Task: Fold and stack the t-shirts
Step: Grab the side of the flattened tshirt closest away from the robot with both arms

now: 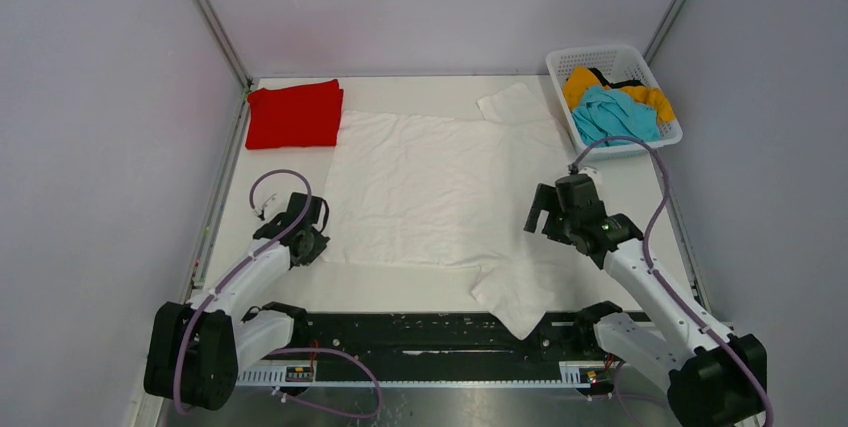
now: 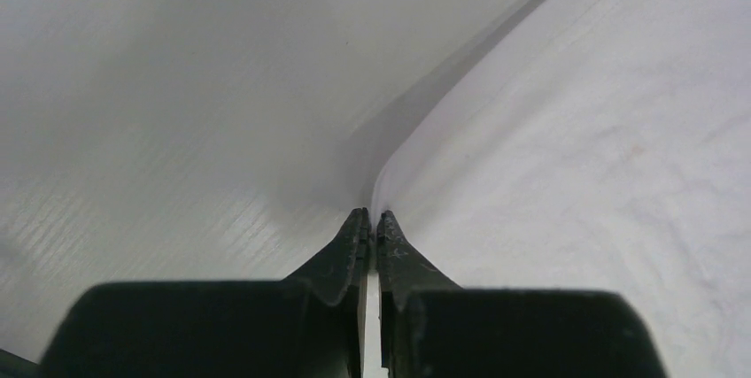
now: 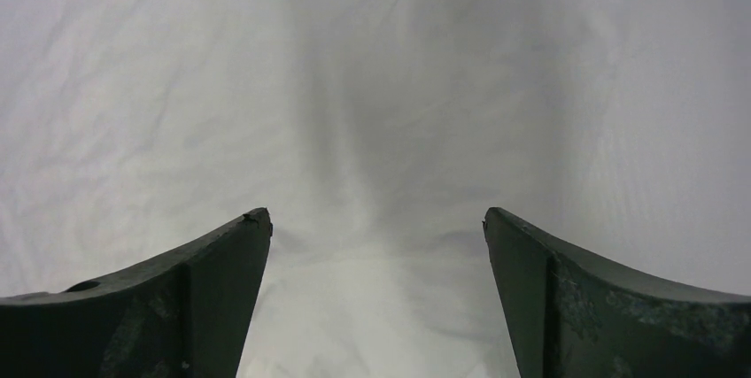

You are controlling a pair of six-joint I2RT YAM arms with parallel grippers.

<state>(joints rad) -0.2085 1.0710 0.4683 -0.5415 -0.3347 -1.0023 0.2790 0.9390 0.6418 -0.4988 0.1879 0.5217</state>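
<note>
A large white t-shirt point(image 1: 440, 187) lies spread flat mid-table, with one sleeve at the near edge and one at the back. My left gripper point(image 1: 318, 232) is at its left edge, and in the left wrist view the gripper point(image 2: 373, 216) is shut on the edge of the white t-shirt point(image 2: 576, 157). My right gripper point(image 1: 545, 209) is over the shirt's right side. In the right wrist view it point(image 3: 376, 219) is open and empty, just above the white cloth point(image 3: 372, 112). A folded red t-shirt point(image 1: 295, 114) lies at the back left. The teal point(image 1: 615, 115) and orange-yellow point(image 1: 650, 97) shirts lie in the basket.
A white lattice basket point(image 1: 596, 50) stands at the back right corner. Grey walls and metal frame posts enclose the table on three sides. A black rail point(image 1: 430, 332) runs along the near edge between the arm bases. Bare white tabletop point(image 2: 177, 130) lies left of the shirt.
</note>
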